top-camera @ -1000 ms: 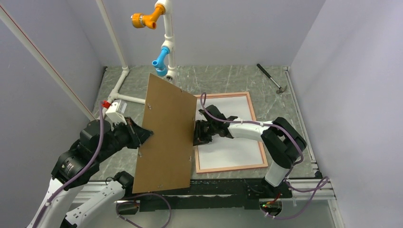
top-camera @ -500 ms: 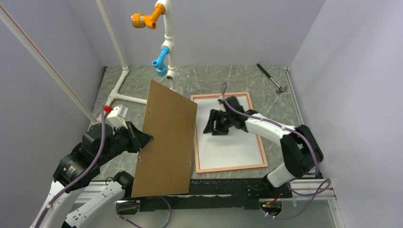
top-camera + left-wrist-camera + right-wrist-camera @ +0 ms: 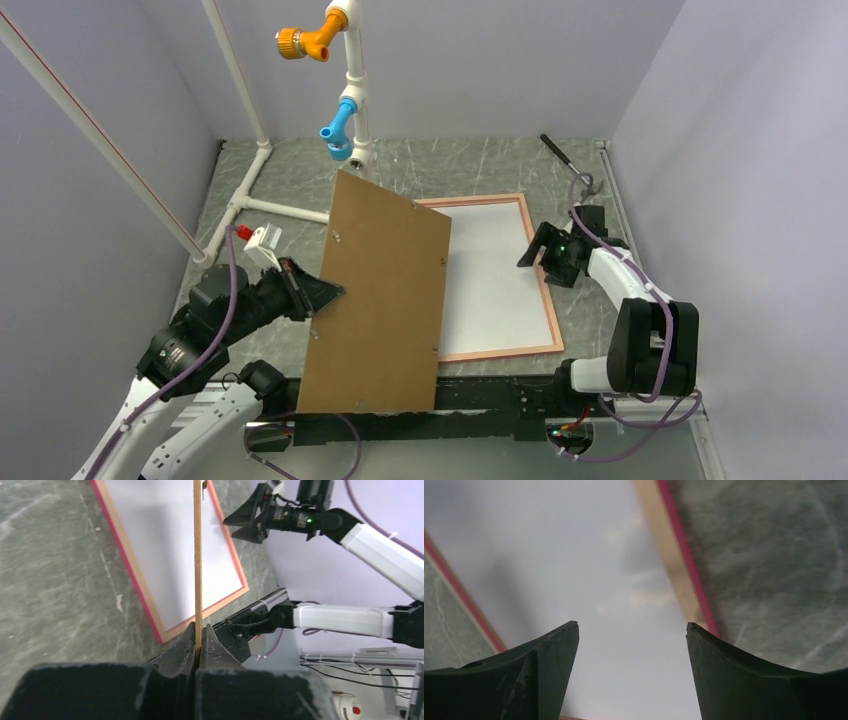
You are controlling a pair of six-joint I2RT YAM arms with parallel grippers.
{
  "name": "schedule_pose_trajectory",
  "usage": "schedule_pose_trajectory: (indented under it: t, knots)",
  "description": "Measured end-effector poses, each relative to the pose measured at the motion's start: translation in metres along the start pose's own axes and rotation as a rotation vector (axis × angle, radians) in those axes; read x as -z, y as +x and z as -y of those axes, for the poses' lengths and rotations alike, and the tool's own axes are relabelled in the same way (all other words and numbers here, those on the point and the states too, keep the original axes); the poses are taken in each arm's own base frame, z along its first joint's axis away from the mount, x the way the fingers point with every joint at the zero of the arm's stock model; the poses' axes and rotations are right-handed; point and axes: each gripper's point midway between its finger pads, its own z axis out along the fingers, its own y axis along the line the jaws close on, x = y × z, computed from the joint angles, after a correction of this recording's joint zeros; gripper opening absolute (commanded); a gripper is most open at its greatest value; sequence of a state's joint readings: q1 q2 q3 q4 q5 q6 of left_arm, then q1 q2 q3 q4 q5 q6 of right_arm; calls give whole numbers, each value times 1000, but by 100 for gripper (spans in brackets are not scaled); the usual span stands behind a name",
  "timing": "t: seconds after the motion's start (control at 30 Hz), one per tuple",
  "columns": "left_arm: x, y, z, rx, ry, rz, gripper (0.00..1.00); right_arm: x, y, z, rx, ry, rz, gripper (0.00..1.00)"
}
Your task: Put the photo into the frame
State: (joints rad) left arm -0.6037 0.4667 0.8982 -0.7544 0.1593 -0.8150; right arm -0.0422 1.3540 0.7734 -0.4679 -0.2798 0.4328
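The frame (image 3: 550,300) lies flat on the surface (image 3: 470,165), thin and rectangular, with pale wood rails and a pink-red outer edge. The photo (image 3: 495,270) lies inside it, plain white back up.

Access around the frame (image 3: 548,305). A tilted brown board (image 3: 375,290), pinched in the left claw (image 3: 318,297), screens the frame's left side. The right half of the photo (image 3: 495,275) lies exposed from above, beside the spread right claw (image 3: 531,248). A pipe stand (image 3: 355,100) and a hammer (image 3: 556,149) occupy the far part of the surface (image 3: 470,165).
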Motion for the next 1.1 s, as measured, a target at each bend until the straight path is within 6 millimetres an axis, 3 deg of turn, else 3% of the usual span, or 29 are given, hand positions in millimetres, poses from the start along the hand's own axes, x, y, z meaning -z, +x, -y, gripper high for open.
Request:
schedule_pose_trajectory:
  t: [0.13, 0.43, 0.57, 0.87, 1.1]
  knots:
    - [-11, 1, 6, 40, 51, 4, 0, -5, 4, 24, -48, 40, -21, 81]
    - [-39, 15, -6, 142, 79, 3, 0, -6, 3, 18, -36, -22, 10, 81]
    - [-42, 15, -8, 157, 76, 4, 0, -3, 5, 19, -31, -18, 31, 82]
    - [-47, 10, -3, 161, 110, 29, 0, 3, 9, 42, -68, 115, 55, 83]
    - [-58, 18, -11, 186, 99, 11, 0, -10, 24, 46, -105, 116, -17, 81]
